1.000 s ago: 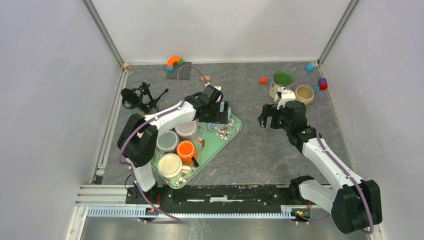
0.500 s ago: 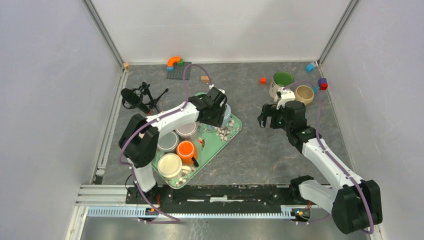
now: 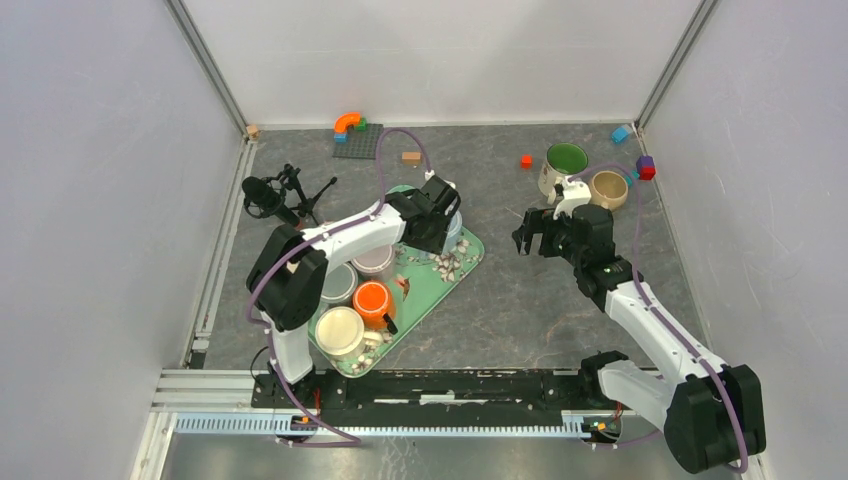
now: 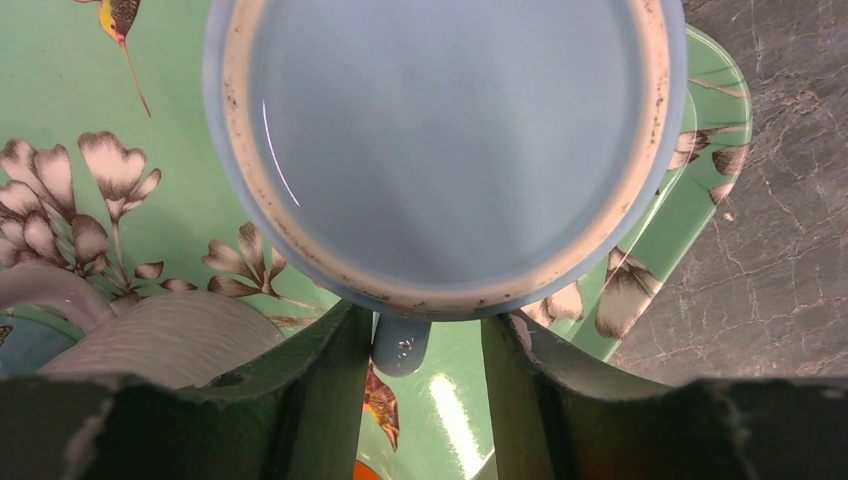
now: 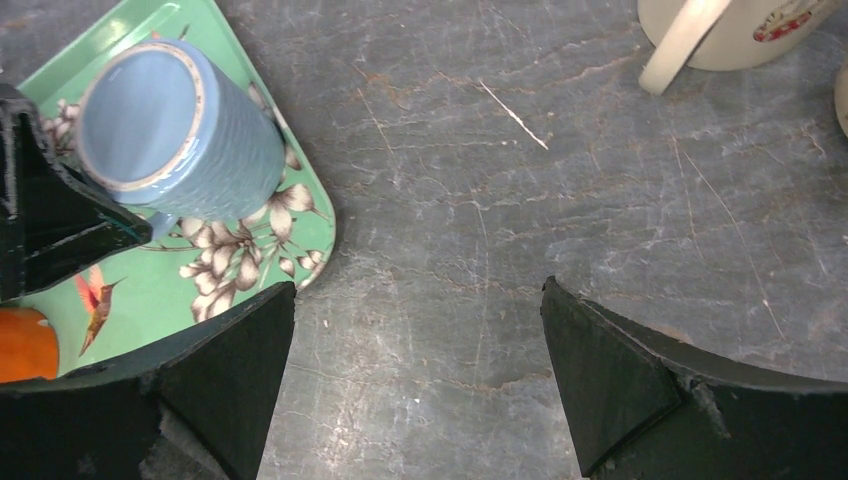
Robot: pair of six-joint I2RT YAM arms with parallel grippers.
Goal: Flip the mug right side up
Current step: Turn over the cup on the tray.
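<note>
The pale blue ribbed mug (image 4: 440, 140) stands upside down on the green flowered tray (image 4: 60, 100), its flat base facing up. Its handle (image 4: 400, 345) lies between the fingers of my left gripper (image 4: 425, 325). The left finger touches the handle and a gap remains at the right finger, so the jaws are partly open. In the top view my left gripper (image 3: 440, 215) covers most of the mug (image 3: 455, 228) at the tray's far corner. My right gripper (image 5: 420, 330) hovers wide open over bare table right of the tray, with the mug (image 5: 170, 120) at its upper left.
The tray (image 3: 455, 265) also carries a grey bowl (image 3: 333, 282), an orange cup (image 3: 371, 297), a cream bowl (image 3: 340, 330) and a pale bowl (image 3: 373, 257). A white mug with green inside (image 3: 563, 165) and a tan bowl (image 3: 608, 188) stand far right. A microphone stand (image 3: 275, 195) is left.
My left gripper has shifted slightly right, over the mug, and its jaws have narrowed around the handle. The right arm has barely moved and stays wide open.
</note>
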